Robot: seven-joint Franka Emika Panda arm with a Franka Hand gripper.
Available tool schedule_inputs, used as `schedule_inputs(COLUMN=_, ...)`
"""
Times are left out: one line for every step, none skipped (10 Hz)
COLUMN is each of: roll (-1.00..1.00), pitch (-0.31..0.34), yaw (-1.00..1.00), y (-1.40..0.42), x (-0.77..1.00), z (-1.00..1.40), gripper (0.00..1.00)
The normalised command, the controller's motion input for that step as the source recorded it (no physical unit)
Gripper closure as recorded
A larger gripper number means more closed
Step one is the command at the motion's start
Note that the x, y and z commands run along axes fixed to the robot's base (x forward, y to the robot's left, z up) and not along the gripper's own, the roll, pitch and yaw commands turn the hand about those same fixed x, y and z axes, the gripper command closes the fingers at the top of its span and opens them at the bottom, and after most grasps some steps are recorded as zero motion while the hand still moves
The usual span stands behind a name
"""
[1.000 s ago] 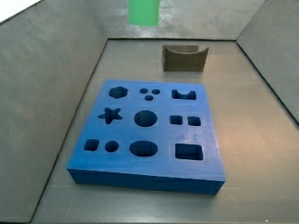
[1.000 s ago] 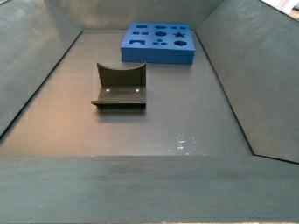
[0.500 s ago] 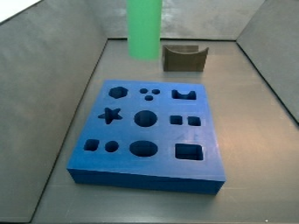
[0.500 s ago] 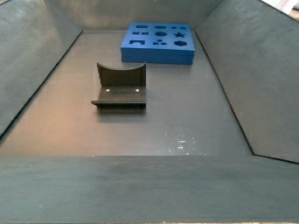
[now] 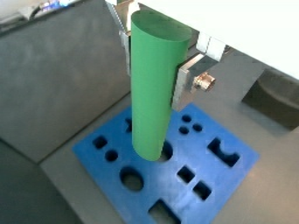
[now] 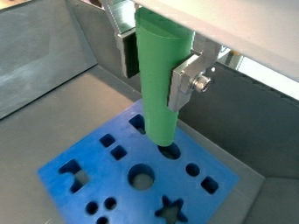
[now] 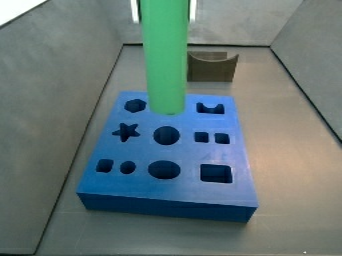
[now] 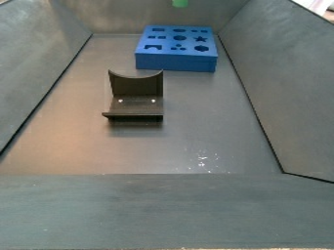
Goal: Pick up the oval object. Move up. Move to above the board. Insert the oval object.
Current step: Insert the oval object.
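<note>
Green oval object (image 5: 155, 87) hangs upright, pinched in the claw (image 5: 158, 48) above the board (image 5: 111, 140).

I note the gripper's fingers show on both sides of the oval object (image 5: 155, 87); in a side view only the peg's tip (image 8: 179, 3) shows, cropped above the board (image 8: 178, 49).

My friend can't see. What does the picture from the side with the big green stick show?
A tall green oval object hangs upright over the blue board, its lower end near the holes at the board's far edge. The claw holding its top is mostly out of frame. A dark fixture stands behind the board.
</note>
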Motion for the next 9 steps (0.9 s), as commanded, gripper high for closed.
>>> schedule_inputs(roll=0.07, pitch=-0.08, yaw=0.09, y=-0.33, x=0.2, z=-0.43, gripper=1.0)
schedule_inputs(roll=0.09, pitch=-0.05, yaw=0.09, y=-0.27, x=0.17, z=-0.49, gripper=1.0)
schedule_inputs(roll=0.14, pitch=-0.017, yaw=0.15, y=-0.2, x=0.1, z=-0.58, gripper=1.0)
schedule_inputs(roll=0.17, pitch=-0.004, yaw=0.16, y=-0.19, x=0.03, z=-0.62, gripper=1.0)
schedule_inputs(roll=0.19, pitch=-0.001, yaw=0.16, y=-0.17, x=0.0, z=-0.62, gripper=1.0)
schedule_inputs(roll=0.18, pitch=-0.003, yaw=0.18, y=-0.13, x=-0.01, z=-0.58, gripper=1.0)
schedule_inputs(roll=0.16, pitch=-0.01, yaw=0.19, y=-0.11, x=-0.02, z=-0.54, gripper=1.0)
schedule_inputs(roll=0.2, pitch=-0.016, yaw=0.29, y=-0.01, x=-0.08, z=-0.55, gripper=1.0)
schedule_inputs(roll=0.16, pitch=-0.009, yaw=0.22, y=-0.04, x=-0.1, z=-0.52, gripper=1.0)
